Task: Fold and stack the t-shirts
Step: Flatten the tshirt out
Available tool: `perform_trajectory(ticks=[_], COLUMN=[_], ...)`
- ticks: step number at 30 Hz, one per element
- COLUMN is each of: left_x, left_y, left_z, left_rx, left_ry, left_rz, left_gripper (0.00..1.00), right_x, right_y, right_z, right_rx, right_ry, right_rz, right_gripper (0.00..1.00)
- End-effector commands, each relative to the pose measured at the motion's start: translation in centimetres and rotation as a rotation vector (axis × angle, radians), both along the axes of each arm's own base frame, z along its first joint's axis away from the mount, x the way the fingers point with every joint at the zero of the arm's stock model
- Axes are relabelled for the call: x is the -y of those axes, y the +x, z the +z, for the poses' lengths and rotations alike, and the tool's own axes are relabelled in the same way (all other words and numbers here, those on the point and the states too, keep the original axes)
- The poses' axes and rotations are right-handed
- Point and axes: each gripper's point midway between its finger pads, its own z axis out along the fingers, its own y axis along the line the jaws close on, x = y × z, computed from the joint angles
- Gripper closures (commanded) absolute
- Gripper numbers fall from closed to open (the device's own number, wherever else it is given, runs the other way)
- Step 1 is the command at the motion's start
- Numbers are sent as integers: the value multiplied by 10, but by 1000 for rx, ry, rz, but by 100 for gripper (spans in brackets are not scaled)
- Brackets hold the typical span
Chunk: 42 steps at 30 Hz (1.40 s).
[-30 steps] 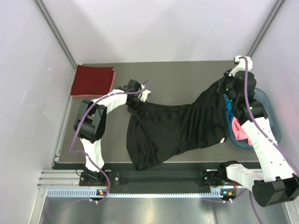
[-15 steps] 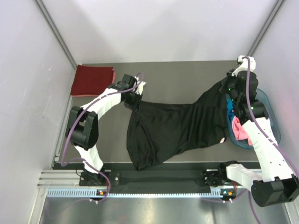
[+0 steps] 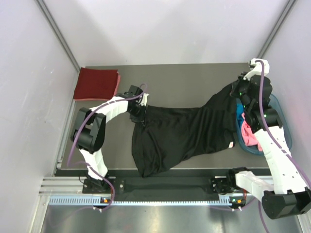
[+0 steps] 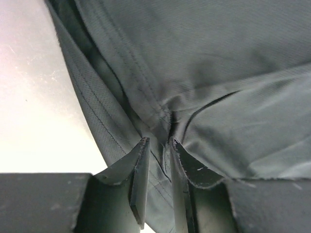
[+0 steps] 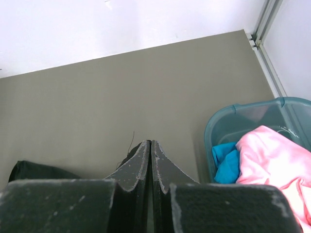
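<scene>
While looking at the black t-shirt [image 3: 180, 136], see it spread in a lumpy heap over the middle of the table [image 3: 184, 80], not folded yet. Find 1 corner lifted at the far right, pinched tight in the shut jaws of the right gripper [image 5: 149, 142], just beside the teal basket [image 3: 284, 141]. Look in the basket for 2 more: a pink t-shirt [image 5: 272, 155] and a blue t-shirt [image 5: 226, 162]. Spot the dark red t-shirt [image 3: 96, 83] folded flat at the far left corner, well apart from the rest.

Now check the left gripper [image 4: 159, 141] at the black shirt's other end. Jaws only a little apart, with a crease of black cloth between the tips. Hard to tell if gripped or just lying there.

Watch out for a slip. With jaws that loose, could lose the left end and let it drop in a bunch, with nothing left to pull flat. Could also drag the whole shirt toward the basket by pulling from the right alone. Could snag cloth on the basket rim and tip it, or pull the pink one out. Better to hold both ends low and pull gently.
</scene>
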Motion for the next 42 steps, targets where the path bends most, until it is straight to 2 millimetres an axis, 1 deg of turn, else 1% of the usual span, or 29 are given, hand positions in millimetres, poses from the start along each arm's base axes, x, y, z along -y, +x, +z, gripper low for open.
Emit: perform_trajectory(ticks=[1,6,8,12,16,19,28,30,31,32,35,36,38,39,42], left_x=[4,5,4,7,6,8,7,9,9,9,13,16,20,20,18], left_y=[11,13,16,19,17,17,15,13,13,13,17,20,22,25,28], left_z=[0,-9,-10,-9,-15,-18,-20,-21,-20,-20,-6,6,20,35,58], left_rx=[37,23,30,39,26,17,14,8,9,9,27,51,77,111,167], left_ry=[-28,-25,-22,-36,-27,-37,-32,-38,-38,-39,-58,-72,-89,-99,-107], left_rz=[59,82,93,105,107,105,106,101,100,101,111,120,126,143,169], left_gripper=[71,72,70,70,71,73,75,83,89,100,100,100,100,100,100], right_x=[5,4,4,4,4,5,5,5,5,5,4,4,4,4,4], right_y=[-4,-4,-4,-3,-4,-5,-5,-5,-5,-5,-4,-5,-5,-5,-7], right_z=[16,16,16,14,15,16,16,16,16,16,18,18,23,24,30], right_rx=[60,60,60,57,60,63,64,64,64,64,67,64,72,72,83], right_ry=[7,5,5,5,5,4,6,8,8,6,8,9,13,13,21], right_rz=[-9,-8,-8,-8,-8,-7,-8,-8,-8,-8,-6,-5,-4,-4,-8], right_gripper=[100,100,100,100,100,100,100,100,100,100,100,100,100,100,100])
